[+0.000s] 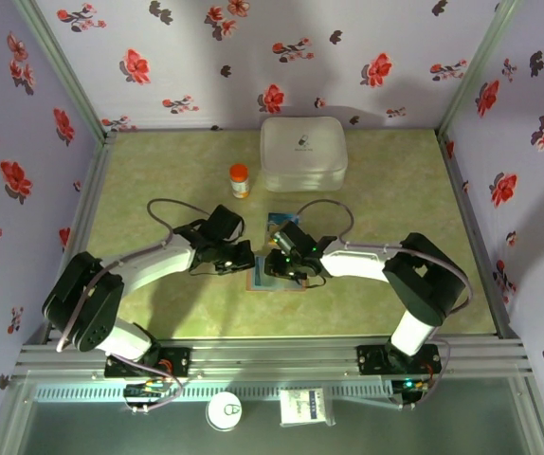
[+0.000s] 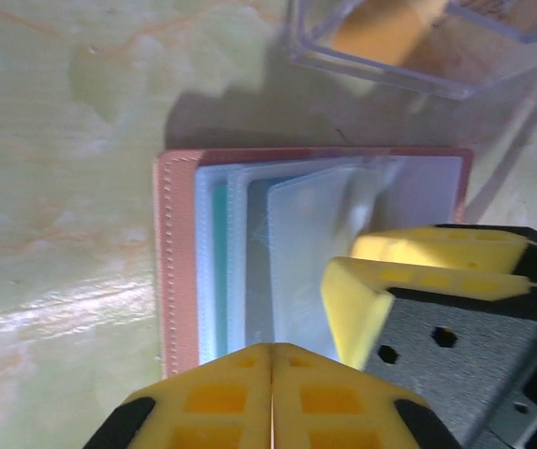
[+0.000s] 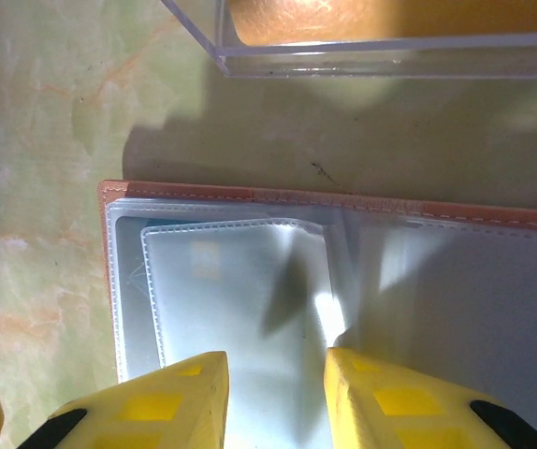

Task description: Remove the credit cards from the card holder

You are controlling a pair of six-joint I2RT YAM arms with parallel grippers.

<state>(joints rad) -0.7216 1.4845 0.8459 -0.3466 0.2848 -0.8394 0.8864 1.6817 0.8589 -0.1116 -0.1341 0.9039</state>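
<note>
- The green marbled table (image 1: 158, 190) carries everything.
- The white rounded case (image 1: 302, 152) stands at 12 o'clock, near the far edge.
- The card holder (image 3: 493, 309) lies open and flat near the table's middle, its clear sleeves facing up inside a brown border.
- The left gripper (image 2: 273, 374) reaches the holder from 9 o'clock, with its yellow fingers pressed together over the holder's edge.
- The right gripper (image 3: 276, 360) comes from 3 o'clock. Its fingers are spread partway, tips down on the sleeves; whether a sleeve is caught between them I cannot tell.
- A clear plastic box (image 3: 371, 51) lies just beside the holder at 12 o'clock, with orange-yellow showing through it.
- An orange-capped bottle (image 1: 240, 180) stands upright at 11 o'clock.
- Of the credit cards (image 2: 219, 271), a teal edge shows inside the sleeves.
</note>
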